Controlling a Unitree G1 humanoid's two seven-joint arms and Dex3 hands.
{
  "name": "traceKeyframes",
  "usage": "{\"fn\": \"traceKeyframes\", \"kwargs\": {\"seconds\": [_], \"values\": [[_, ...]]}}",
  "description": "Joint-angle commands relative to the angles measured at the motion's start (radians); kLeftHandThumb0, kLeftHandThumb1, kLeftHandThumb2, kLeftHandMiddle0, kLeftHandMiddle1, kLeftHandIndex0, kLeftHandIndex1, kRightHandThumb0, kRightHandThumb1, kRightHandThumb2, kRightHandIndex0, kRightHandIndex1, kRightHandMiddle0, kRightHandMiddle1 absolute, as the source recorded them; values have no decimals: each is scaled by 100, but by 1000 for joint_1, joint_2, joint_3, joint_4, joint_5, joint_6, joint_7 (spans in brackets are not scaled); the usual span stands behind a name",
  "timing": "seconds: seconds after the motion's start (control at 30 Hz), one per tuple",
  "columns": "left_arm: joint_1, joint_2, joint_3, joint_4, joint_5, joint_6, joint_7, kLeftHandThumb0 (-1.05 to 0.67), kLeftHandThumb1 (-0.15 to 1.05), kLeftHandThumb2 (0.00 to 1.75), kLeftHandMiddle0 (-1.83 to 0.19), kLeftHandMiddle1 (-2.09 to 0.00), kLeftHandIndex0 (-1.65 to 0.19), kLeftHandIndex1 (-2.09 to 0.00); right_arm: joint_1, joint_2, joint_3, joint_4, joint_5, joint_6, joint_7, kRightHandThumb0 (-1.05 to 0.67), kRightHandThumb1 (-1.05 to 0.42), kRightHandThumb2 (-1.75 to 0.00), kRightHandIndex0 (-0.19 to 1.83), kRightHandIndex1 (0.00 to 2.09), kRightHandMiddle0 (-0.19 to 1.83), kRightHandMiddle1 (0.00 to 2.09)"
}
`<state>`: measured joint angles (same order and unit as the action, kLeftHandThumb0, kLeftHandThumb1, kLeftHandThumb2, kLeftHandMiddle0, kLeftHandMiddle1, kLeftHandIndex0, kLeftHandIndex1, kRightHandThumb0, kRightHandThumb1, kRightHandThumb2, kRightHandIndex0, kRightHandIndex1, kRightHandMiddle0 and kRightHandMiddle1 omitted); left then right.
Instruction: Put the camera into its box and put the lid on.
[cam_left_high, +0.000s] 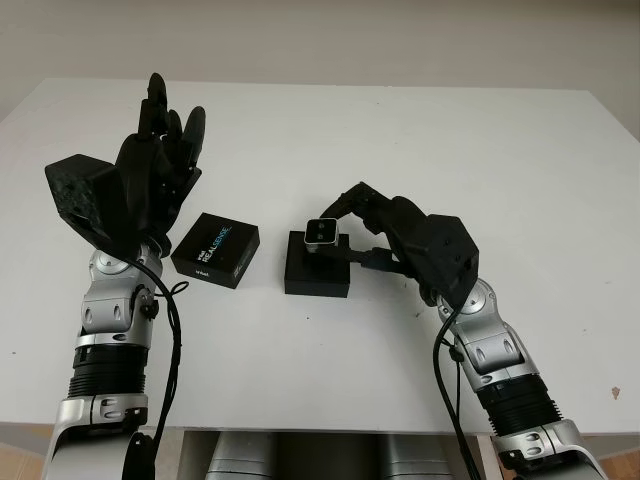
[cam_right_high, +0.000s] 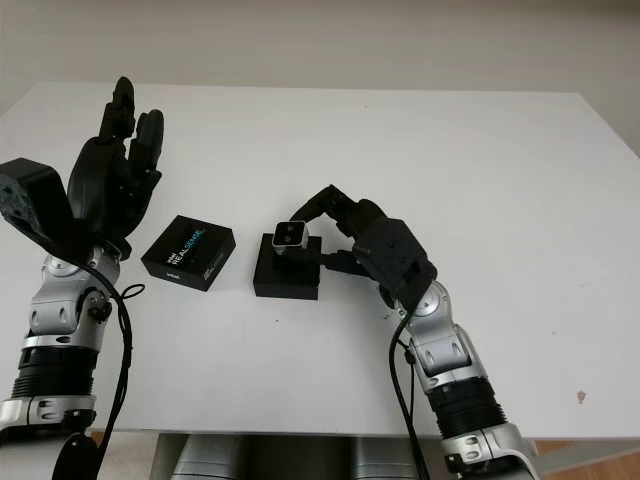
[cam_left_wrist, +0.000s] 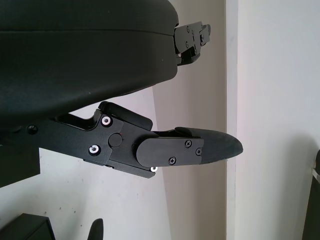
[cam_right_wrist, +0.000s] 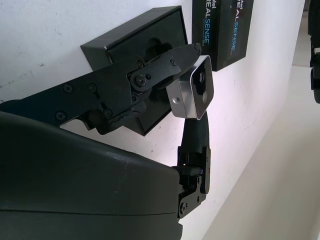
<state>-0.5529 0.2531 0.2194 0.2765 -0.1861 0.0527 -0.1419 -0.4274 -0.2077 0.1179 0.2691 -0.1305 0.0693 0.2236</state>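
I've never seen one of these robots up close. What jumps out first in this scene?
The right hand pinches a small silver camera just above the open black box at the middle of the white table. Beside the box, toward the robot's left, lies the printed black lid. The left hand is raised, open, above the table behind the lid.

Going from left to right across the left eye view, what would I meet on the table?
Left hand, open and raised → lid with printed lettering, lying flat → open box with the small camera held just above it → right hand, holding that camera.
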Motion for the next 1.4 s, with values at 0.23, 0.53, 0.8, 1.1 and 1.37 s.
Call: {"fn": "traceKeyframes", "kwargs": {"seconds": [0.23,0.53,0.8,1.1,1.37], "values": [[6,9,8,-15,-2,-3,-3,-67,105,38,19,-2,18,-5,-2,8,0,28,19,-8,24,-46,-97,-5,17,4,30,174],[5,11,7,-12,3,-12,-1,-68,105,38,19,-2,18,-5,-17,9,2,71,20,-33,35,-47,-97,-5,17,5,32,174],[7,10,10,-18,-3,-6,0,-67,105,38,19,-4,18,-5,-25,4,2,90,18,-25,46,-46,-97,-6,17,5,31,173],[8,11,9,-20,0,-4,1,-68,105,37,19,-3,18,-5,-26,2,7,99,13,-38,55,-46,-97,-5,18,5,32,172],[10,19,6,-15,12,-17,-3,-67,105,38,18,-3,18,-5,-24,15,13,103,12,-35,52,-45,-98,-5,17,5,31,172]]}}
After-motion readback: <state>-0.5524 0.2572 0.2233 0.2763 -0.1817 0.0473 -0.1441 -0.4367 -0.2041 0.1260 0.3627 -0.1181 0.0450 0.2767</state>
